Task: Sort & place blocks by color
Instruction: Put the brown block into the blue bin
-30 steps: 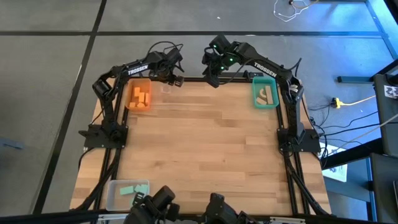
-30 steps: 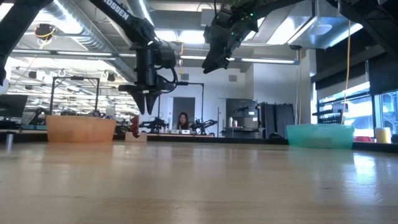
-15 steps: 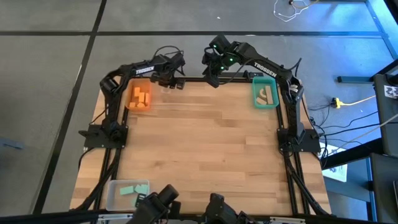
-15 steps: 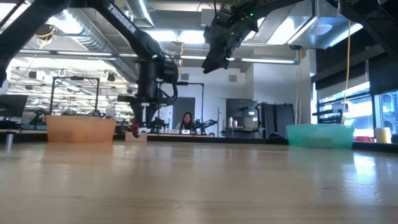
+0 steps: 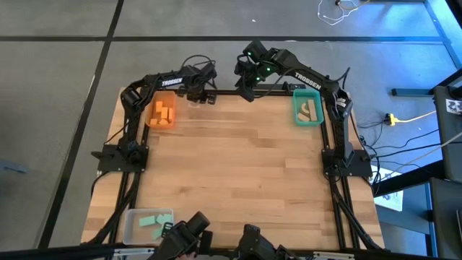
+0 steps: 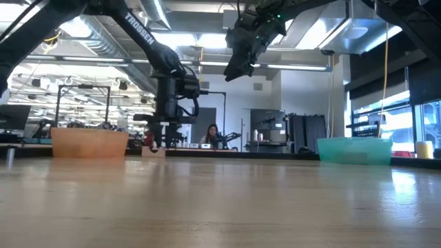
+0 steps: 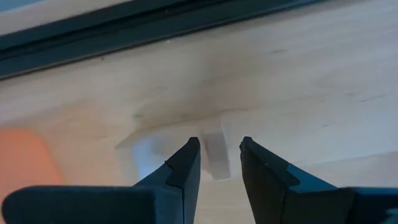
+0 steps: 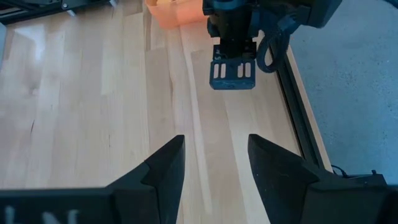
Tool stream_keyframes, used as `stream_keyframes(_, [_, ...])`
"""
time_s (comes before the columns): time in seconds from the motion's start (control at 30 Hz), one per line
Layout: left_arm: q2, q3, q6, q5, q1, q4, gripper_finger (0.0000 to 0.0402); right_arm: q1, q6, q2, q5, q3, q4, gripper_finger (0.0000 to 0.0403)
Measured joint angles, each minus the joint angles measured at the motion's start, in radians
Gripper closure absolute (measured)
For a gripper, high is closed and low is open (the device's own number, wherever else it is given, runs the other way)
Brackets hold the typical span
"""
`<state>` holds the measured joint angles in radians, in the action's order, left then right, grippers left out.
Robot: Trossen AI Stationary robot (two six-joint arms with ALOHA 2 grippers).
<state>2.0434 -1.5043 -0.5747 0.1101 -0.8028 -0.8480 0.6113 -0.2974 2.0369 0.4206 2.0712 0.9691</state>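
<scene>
A small pale wood block (image 7: pixel 214 152) rests flat on the table near the far edge, just right of the orange bin (image 5: pixel 162 112). My left gripper (image 7: pixel 219 144) points down over it, open, one finger on each side of the block. In the low view its fingertips (image 6: pixel 157 143) reach down to the block (image 6: pixel 153 151). My right gripper (image 5: pixel 245 90) hangs open, high above the far edge, with nothing in it. Orange blocks lie in the orange bin, pale blocks in the teal bin (image 5: pixel 308 108), and mint-teal blocks in the clear bin (image 5: pixel 146 224). My left gripper comes at the pale block from above, pointing down, a finger (image 7: pixel 186 165) on each side of it. The block sits on the table. Whether either finger touches it, I cannot tell.
The table's black frame rail (image 7: pixel 155 28) runs close behind the block. The orange bin's wall (image 6: pixel 89 142) stands just left of my left gripper. The middle of the wooden table (image 5: pixel 238 166) lies bare. A person sits in the room far behind the table.
My left gripper has come down beside the orange bin onto the pale block, until its fingertips stand around it near the table top. The block has stayed where it was.
</scene>
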Motion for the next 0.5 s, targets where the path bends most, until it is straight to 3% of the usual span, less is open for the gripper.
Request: stream_keyframes(0.5, [0.0,0.0,-0.031,0.018,0.004,0.006,0.0297,0.0,0.0,0.0,0.0,0.0,-0.001,0.0228])
